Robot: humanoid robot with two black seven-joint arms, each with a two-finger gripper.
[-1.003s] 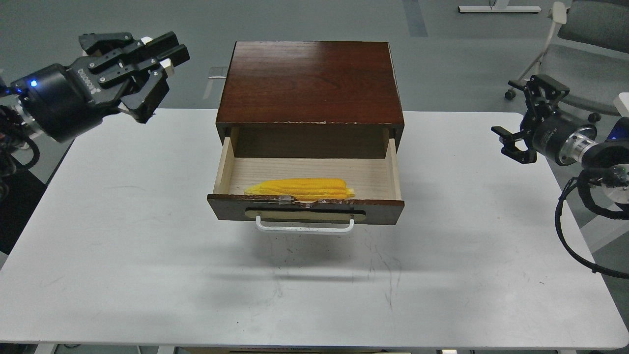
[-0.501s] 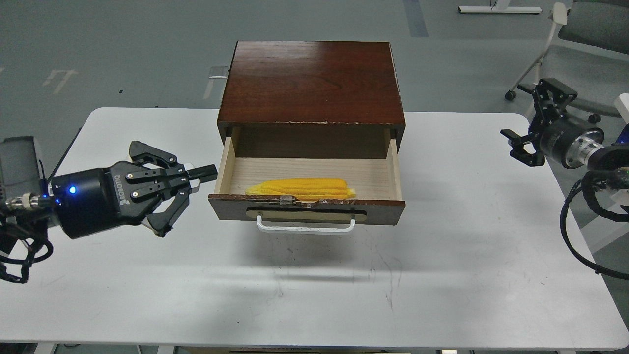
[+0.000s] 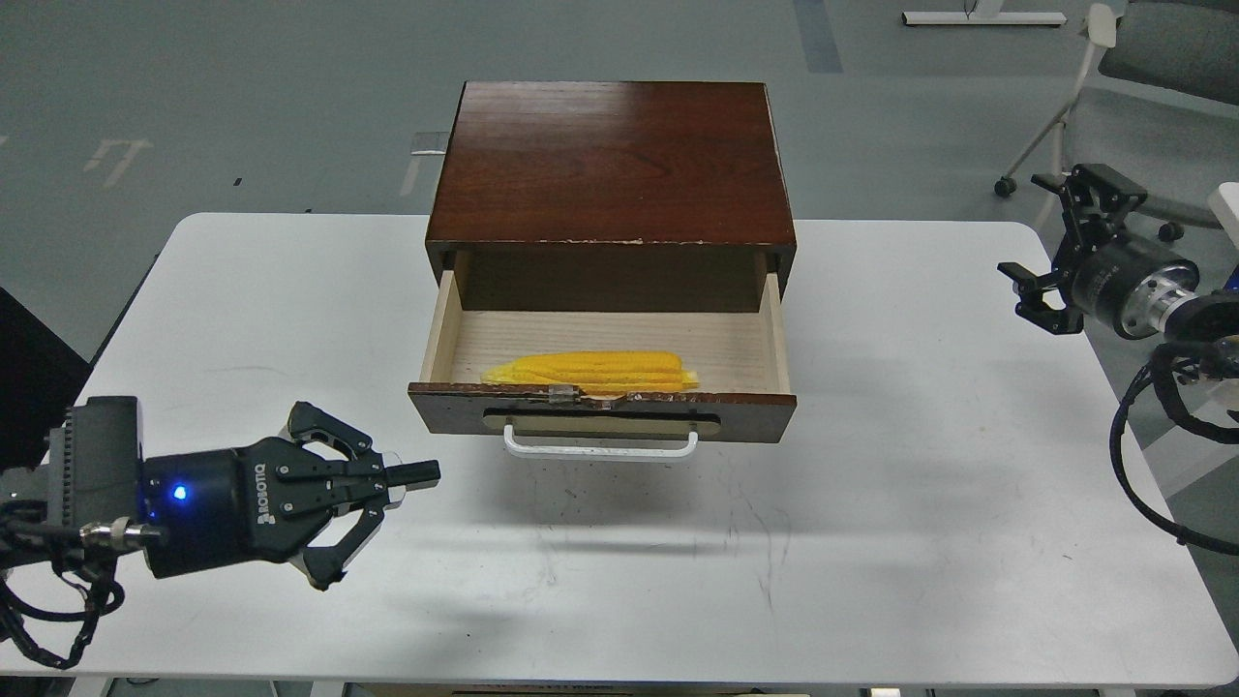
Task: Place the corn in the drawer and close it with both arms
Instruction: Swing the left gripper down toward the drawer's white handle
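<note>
The yellow corn (image 3: 590, 371) lies lengthwise inside the open drawer (image 3: 600, 411), just behind its dark front with the white handle (image 3: 600, 447). The drawer is pulled out from the dark brown cabinet (image 3: 610, 155). My left gripper (image 3: 418, 473) is well above the table, left of and in front of the drawer. It points right towards the front's left end, with fingertips together and empty. My right gripper (image 3: 1050, 247) is open and empty, hovering off the table's right rear corner, far from the drawer.
The white table (image 3: 871, 542) carries only the cabinet. An office chair (image 3: 1152, 58) stands on the floor at the back right. A black box (image 3: 29, 387) sits off the table's left edge. Loose cables (image 3: 1133, 465) hang from my right arm.
My left gripper has come down from high at the back left to well above the table at the drawer's front left. My right gripper has drifted slightly right. Corn and drawer have not moved.
</note>
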